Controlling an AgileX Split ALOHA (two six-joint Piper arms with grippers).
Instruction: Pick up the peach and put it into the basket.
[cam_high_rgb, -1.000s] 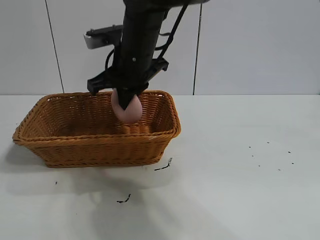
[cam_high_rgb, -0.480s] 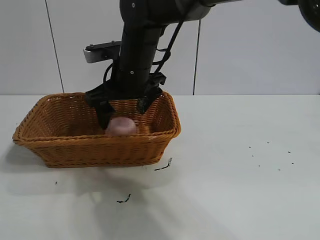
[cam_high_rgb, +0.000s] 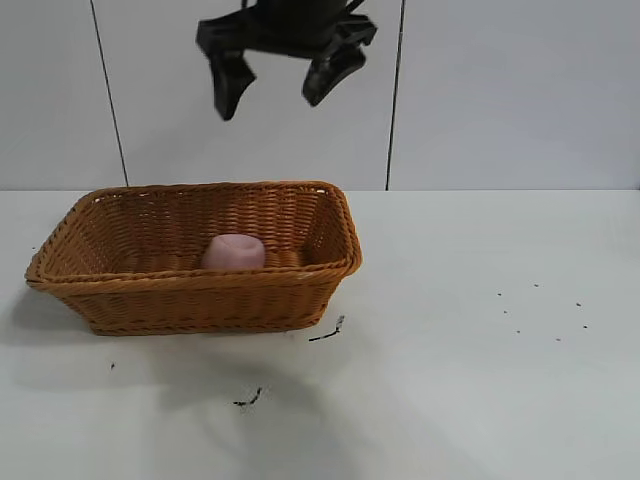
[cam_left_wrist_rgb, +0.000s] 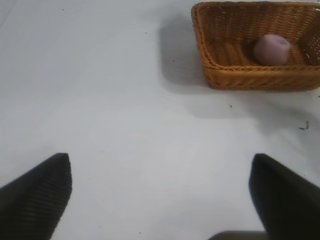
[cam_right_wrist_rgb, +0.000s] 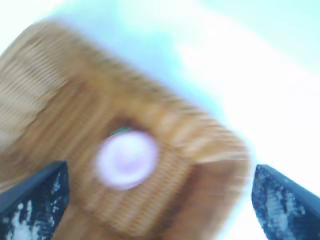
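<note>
Peach (cam_high_rgb: 233, 251) lying inside the basket (cam_high_rgb: 190, 297), on its floor toward the right end, touched by neither gripper. Right gripper (cam_high_rgb: 281, 82) high above the basket, fingers spread wide and holding nothing. Left gripper (cam_left_wrist_rgb: 160, 190) over bare table (cam_high_rgb: 480, 380) well away from the basket, its fingers likewise wide apart and empty. Small dark specks (cam_high_rgb: 325, 333) lie on the table just beside the basket.

White table (cam_high_rgb: 480, 400), basket (cam_high_rgb: 190, 300) resting on it, scattered dark specks (cam_high_rgb: 248, 400)
</note>
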